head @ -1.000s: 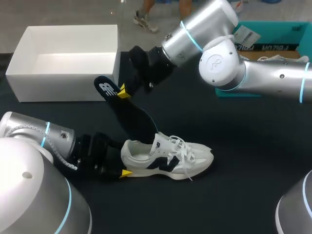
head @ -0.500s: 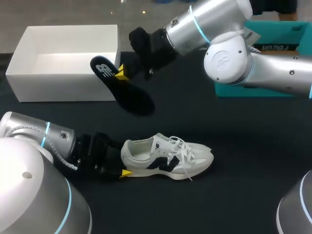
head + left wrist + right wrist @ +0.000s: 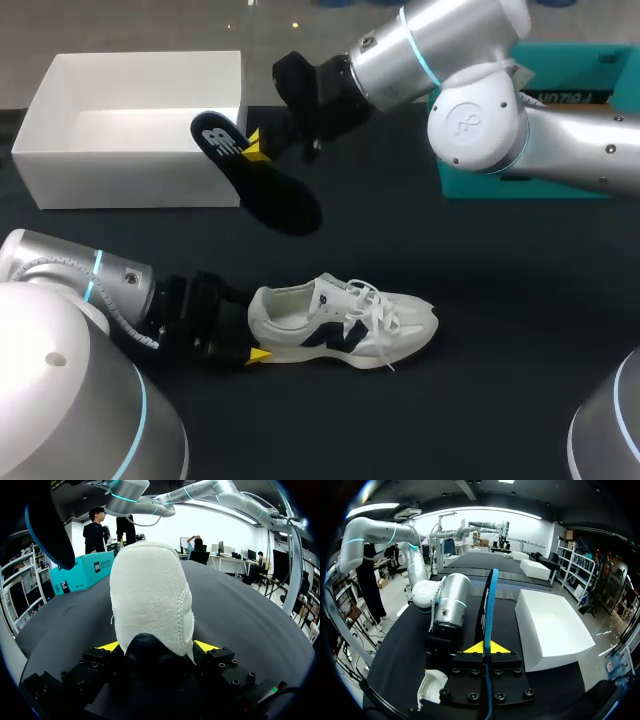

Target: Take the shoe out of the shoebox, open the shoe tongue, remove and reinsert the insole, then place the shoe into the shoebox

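Right tool [image 3: 486, 649] clenched on insole [image 3: 262, 185], held edge-on in air, tilted; printed end near shoebox [image 3: 60, 170] front right corner, other end dips toward surface [image 3: 480, 300]. Left tool [image 3: 160, 647] grasping shoe [image 3: 345, 325] at heel, finger each side. Shoe upright on surface, toe pointing right. Shoebox open, white, at far left edge, well apart from shoe. Dark surface stretches beyond toe and between shoe and insole. Count: one shoe, one insole, one shoebox, two tools.

Premises: a robotics laboratory. Two silver robot arms stand at a black-covered table [image 3: 500, 400]. The left arm [image 3: 70, 285] enters at 8 o'clock and the right arm [image 3: 470, 110] at 2 o'clock.
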Available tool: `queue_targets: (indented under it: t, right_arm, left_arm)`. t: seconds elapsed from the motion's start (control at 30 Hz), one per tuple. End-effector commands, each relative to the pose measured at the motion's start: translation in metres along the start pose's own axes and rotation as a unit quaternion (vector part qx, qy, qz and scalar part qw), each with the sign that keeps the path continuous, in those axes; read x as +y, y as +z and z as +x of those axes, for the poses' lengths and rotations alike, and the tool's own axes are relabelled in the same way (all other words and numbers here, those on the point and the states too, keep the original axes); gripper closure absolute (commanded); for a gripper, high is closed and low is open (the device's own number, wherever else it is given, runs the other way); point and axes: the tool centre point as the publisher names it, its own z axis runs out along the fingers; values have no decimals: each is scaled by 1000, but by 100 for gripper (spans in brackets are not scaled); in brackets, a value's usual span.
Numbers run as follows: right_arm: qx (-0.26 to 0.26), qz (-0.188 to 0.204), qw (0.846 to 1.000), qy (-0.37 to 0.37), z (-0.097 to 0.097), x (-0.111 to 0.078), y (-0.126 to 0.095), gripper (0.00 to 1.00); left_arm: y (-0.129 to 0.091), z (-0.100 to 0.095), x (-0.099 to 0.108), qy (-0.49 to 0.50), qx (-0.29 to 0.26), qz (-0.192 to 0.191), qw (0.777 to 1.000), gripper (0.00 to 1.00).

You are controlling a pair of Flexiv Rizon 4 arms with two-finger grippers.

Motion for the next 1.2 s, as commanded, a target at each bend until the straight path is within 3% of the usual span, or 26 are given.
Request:
queue_targets:
  t: [0.03, 0.5, 0.8, 1.0, 1.2]
  right_arm:
    - [-1, 0, 1000, 0, 0, 0, 1, 100]
    - [-1, 0, 1000, 0, 0, 0, 1, 100]
    - [-17, -1, 1000, 10, 17, 27, -69, 100]
    - [-19, 6, 999, 44, 30, 41, -103, 100]
    - [-79, -12, 996, 25, 43, 59, -135, 100]
  left_arm:
    - [5, 2, 5, 0, 0, -1, 1000, 100]
    - [5, 2, 5, 0, 0, -1, 1000, 100]
    - [5, 2, 5, 0, 0, -1, 1000, 100]
    - [5, 2, 5, 0, 0, -1, 1000, 100]
    - [5, 2, 5, 0, 0, -1, 1000, 100]
